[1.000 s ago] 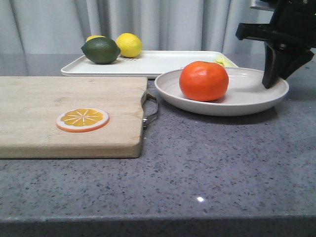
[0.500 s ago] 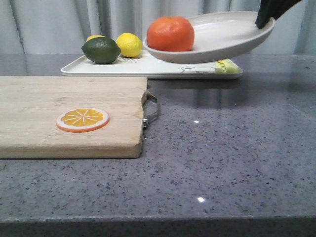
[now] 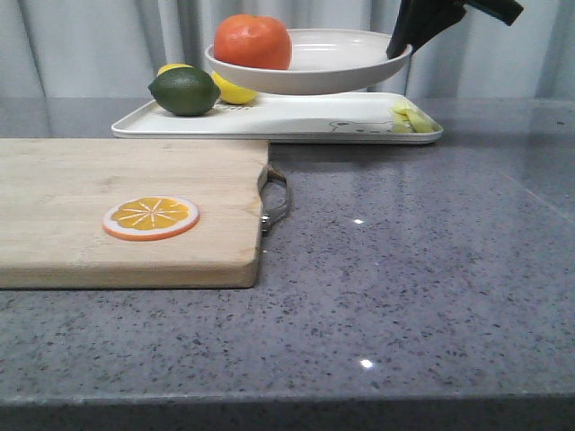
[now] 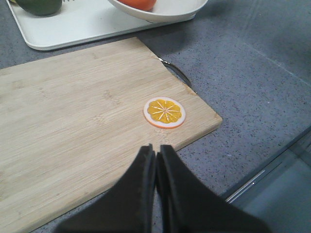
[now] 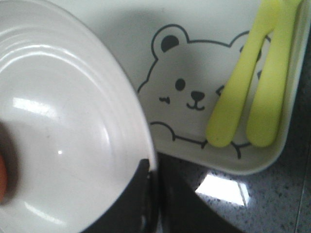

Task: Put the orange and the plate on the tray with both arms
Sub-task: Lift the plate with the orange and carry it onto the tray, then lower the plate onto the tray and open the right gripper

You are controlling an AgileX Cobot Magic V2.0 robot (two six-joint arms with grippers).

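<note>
Plate (image 3: 332, 65) with orange (image 3: 252, 41) now over tray (image 3: 296, 121), right jaws clamped on rim, left jaws together

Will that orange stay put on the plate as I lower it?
Probably not firmly: the orange is round and glossy, sitting loose near the far edge of the plate. The right gripper pinches one rim only, so tilt may roll it. The raised rim should help.

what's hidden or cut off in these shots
- Lemon: front view, mostly behind the plate and lime.
- Right tool: front view, body cut by the top edge; only dark fingers show on the plate rim.
- Orange: right wrist view, just a blurred sliver at the edge.
- Tray: left wrist view, far part cut off.
- Left tool: empty, shut.
</note>
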